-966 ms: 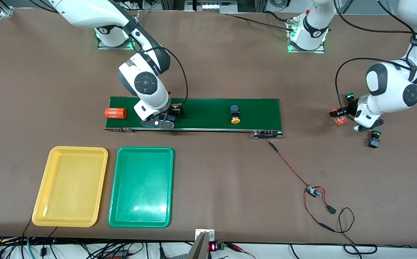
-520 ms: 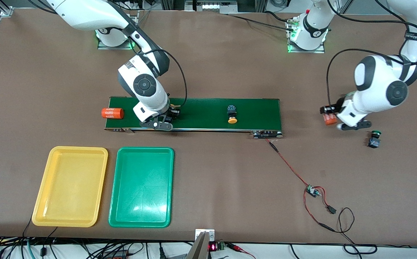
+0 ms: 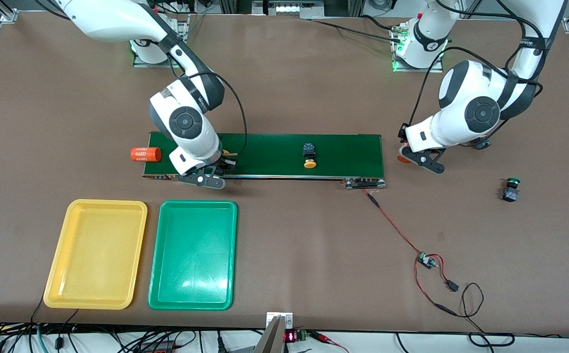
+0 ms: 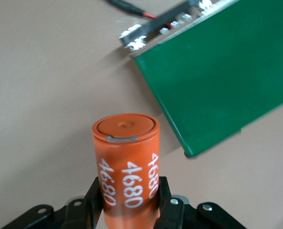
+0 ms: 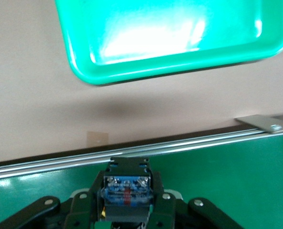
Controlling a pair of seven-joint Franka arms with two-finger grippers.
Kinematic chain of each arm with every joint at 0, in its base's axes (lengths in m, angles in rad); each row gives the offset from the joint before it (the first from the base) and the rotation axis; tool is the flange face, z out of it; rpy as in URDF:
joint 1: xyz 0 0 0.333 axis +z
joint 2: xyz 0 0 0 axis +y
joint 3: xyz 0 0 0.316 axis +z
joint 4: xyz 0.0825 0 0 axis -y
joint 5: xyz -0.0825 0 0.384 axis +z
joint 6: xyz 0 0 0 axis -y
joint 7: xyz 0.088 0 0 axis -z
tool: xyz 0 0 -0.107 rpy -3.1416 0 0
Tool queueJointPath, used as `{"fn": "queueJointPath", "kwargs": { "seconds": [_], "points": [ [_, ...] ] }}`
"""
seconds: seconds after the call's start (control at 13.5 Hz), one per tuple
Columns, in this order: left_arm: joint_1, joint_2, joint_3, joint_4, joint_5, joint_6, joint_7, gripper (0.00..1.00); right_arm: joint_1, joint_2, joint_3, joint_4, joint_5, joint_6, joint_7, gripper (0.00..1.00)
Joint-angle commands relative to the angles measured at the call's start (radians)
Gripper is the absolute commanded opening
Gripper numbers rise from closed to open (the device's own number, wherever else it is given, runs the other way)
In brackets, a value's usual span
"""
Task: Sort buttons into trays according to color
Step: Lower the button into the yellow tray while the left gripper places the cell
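My right gripper (image 3: 217, 169) is over the conveyor belt (image 3: 274, 152) near the right arm's end and is shut on a button (image 5: 126, 188) with a dark blue-black body; its cap is hidden. A yellow-capped button (image 3: 309, 156) lies on the middle of the belt. A green-capped button (image 3: 510, 189) stands on the table toward the left arm's end. My left gripper (image 3: 405, 153), just off the belt's end (image 4: 227, 71), is shut on an orange cylinder (image 4: 127, 162) marked 4680. The yellow tray (image 3: 95, 254) and the green tray (image 3: 193, 255) lie side by side, nearer to the camera than the belt.
Another orange 4680 cylinder (image 3: 145, 154) lies on the belt's end toward the right arm. A red and black wire with a small circuit board (image 3: 426, 260) trails from the belt's motor bracket (image 3: 364, 183) toward the camera. The green tray's rim (image 5: 165, 71) shows past the belt's edge.
The right gripper shut on the button. The left arm carried its orange cylinder from near the green button to the belt's end. The yellow button and the loose cylinder shifted toward the right arm's end.
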Motion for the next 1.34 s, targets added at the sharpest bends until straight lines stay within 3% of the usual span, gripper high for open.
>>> {"fn": "queueJointPath", "kwargs": {
  "seconds": [0.0,0.15,0.52,0.82,1.26],
  "points": [
    [0.008,0.029,-0.004,0.046,0.007,0.021,0.240,0.00,-0.070,-0.085,-0.014,0.034,0.015,-0.115,-0.145,0.03],
    [0.000,0.059,-0.009,0.053,0.008,0.056,0.371,0.00,-0.168,-0.162,-0.017,0.050,0.092,-0.187,-0.293,0.03],
    [-0.105,0.103,-0.007,0.050,0.034,0.190,0.649,0.00,-0.393,-0.254,-0.022,0.062,0.075,-0.253,-0.696,0.03],
    [-0.207,0.103,-0.006,0.045,0.034,0.195,0.649,0.00,-0.473,-0.240,-0.059,0.067,-0.024,-0.243,-0.805,0.03],
    [-0.238,0.135,-0.006,0.034,0.120,0.198,0.651,0.00,-0.489,-0.098,-0.166,0.084,-0.026,-0.059,-0.858,0.03]
  ]
}}
